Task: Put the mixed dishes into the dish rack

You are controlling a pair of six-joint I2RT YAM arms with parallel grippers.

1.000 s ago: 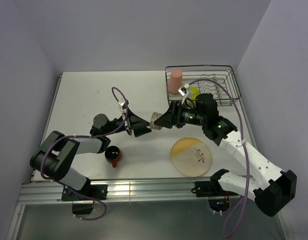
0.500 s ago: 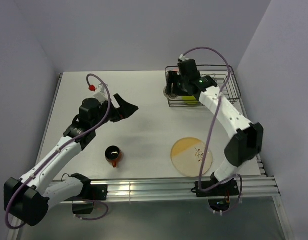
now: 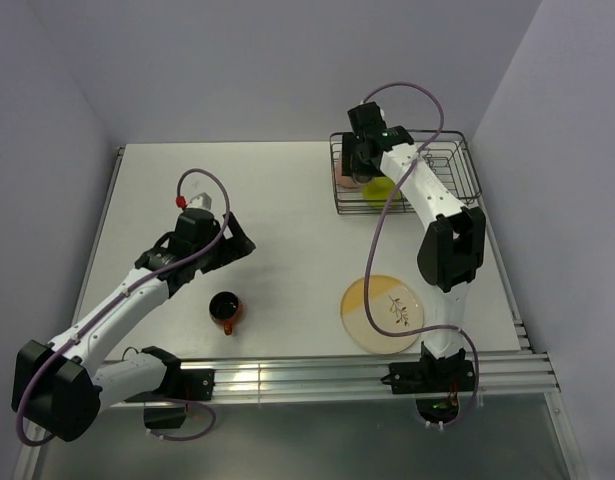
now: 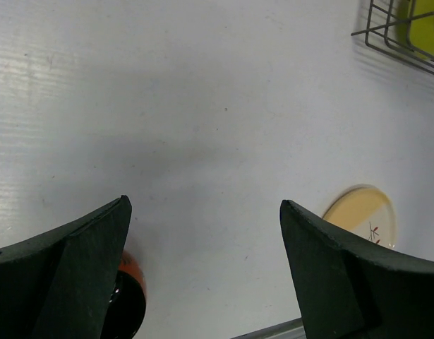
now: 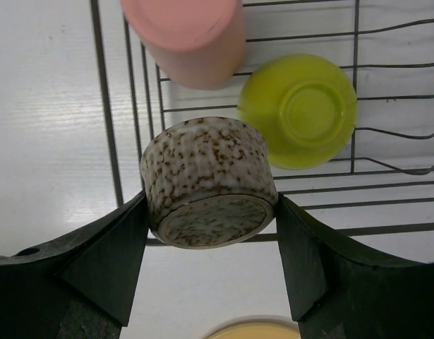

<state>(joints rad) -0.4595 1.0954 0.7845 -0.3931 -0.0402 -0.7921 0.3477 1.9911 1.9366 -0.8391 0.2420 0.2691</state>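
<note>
The right claw (image 5: 211, 206) grips the speckled beige cup (image 5: 206, 180), base turned toward the wrist, over the left end of the dish rack (image 5: 107, 106); the right arm reaches far forward, folded above the rack. Inside the rack sit a pink tumbler (image 5: 188, 32) at the left end and an upturned lime-green bowl (image 5: 298, 109) just beside it. The left claw (image 4: 204, 205) gapes empty, well left of the rack, over the white table (image 3: 287, 190). The orange mug (image 3: 225, 310) and twig-patterned plate (image 3: 384, 313) rest on the table nearer the arm bases than the rack. Pale lilac walls (image 3: 237, 60) enclose it
</note>
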